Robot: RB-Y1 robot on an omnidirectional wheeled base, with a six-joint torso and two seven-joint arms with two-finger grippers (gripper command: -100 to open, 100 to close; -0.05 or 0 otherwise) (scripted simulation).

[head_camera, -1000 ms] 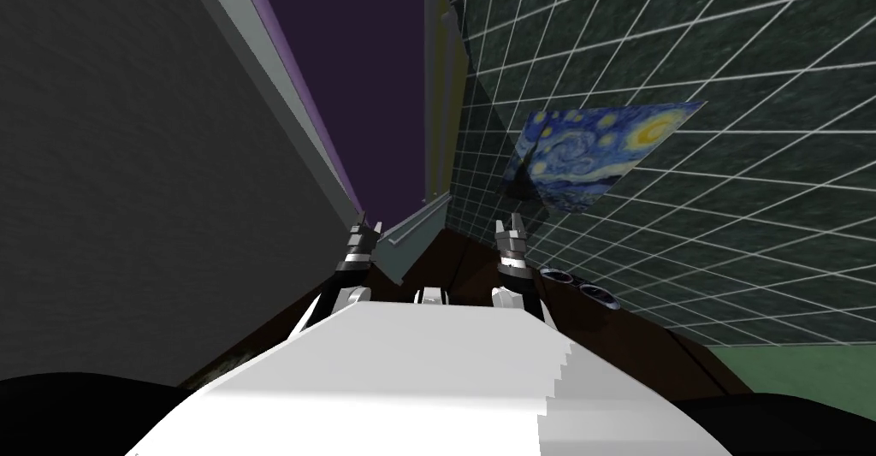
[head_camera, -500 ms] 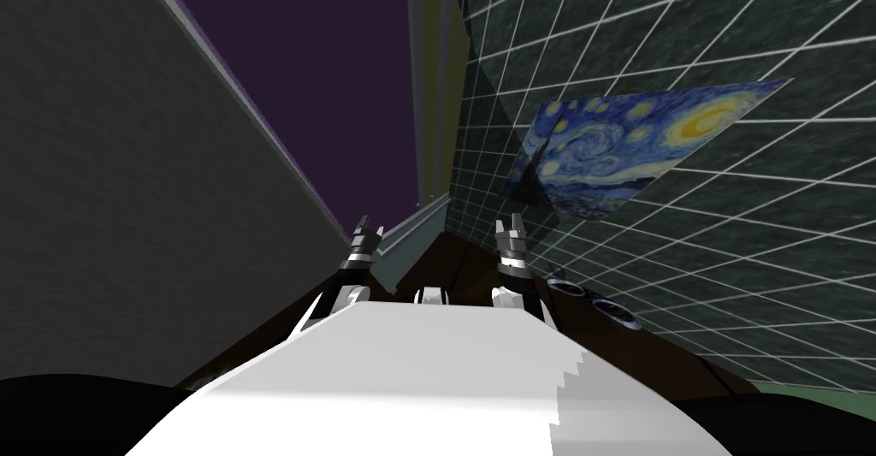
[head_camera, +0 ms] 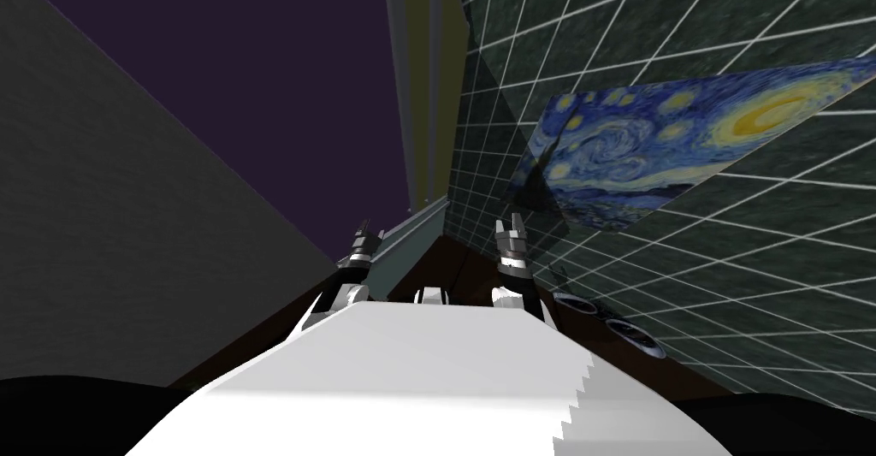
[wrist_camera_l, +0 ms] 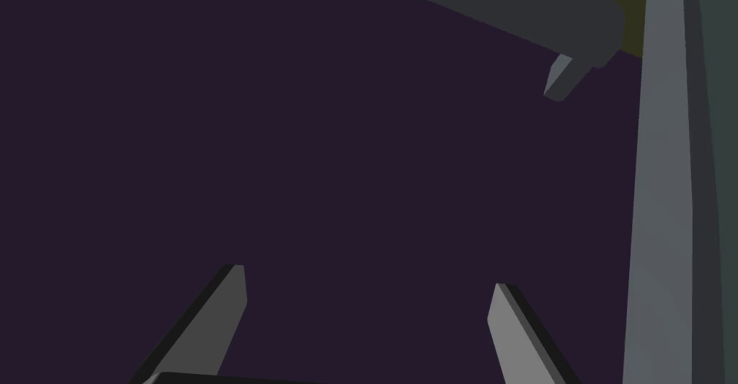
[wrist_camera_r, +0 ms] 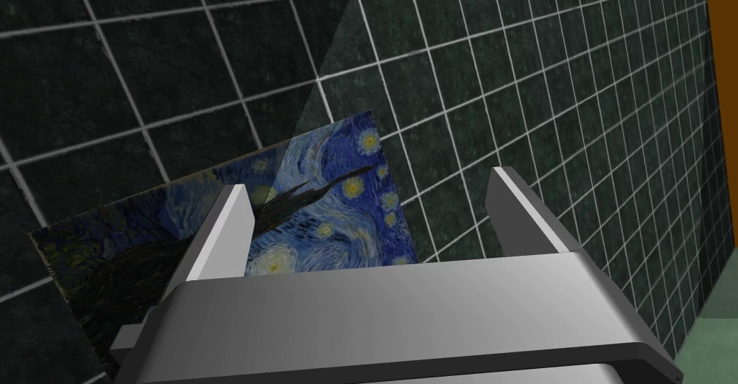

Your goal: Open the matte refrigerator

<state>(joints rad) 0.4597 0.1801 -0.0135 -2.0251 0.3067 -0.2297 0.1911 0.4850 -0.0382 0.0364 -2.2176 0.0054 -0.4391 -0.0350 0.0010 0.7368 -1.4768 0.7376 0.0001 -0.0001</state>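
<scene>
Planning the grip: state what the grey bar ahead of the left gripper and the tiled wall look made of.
Grey bar: plain dark grey, flat shading, no glint; painted metal or plastic, I cannot tell which. Tiled wall: mottled dark green squares between thin white lines, likely stone-look tile with pale grout, matte.

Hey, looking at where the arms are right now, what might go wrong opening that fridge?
The left gripper is open, with the grey bar handle well off to one side, not between its fingers; closing now would likely grab nothing. The grey upright edge runs close beside one finger, so a sideways move might scrape it.
</scene>
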